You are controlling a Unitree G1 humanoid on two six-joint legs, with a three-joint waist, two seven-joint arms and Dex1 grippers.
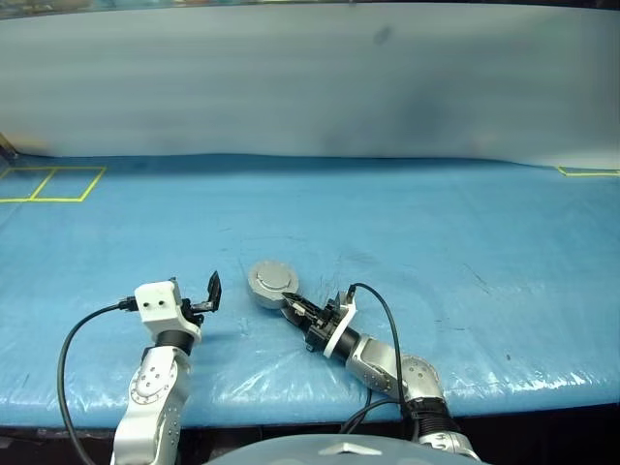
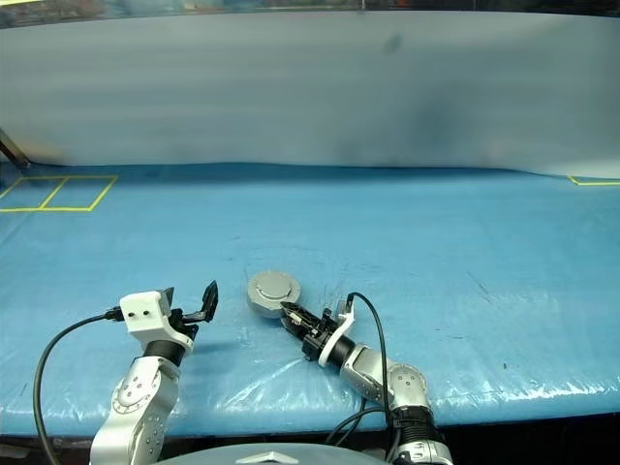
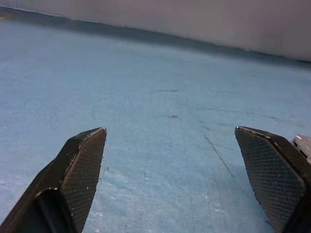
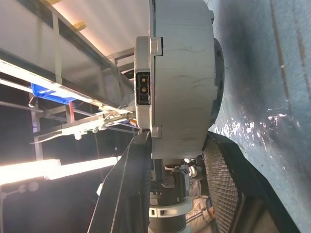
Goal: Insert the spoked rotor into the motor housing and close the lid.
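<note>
While the right claw [image 1: 291, 306] grips the closed motor housing [image 1: 270, 283] on the blue surface [image 1: 465, 252], the left claw [image 1: 197, 294] hangs wide open and empty nearby.

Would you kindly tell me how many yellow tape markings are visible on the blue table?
2: a yellow tape grid at the far left and a yellow tape corner at the far right; more may lie outside the views.

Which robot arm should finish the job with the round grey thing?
Probably the right. Its gripper is already clamped on the closed motor housing, lid on top. The left gripper hangs open, off to the side.
</note>
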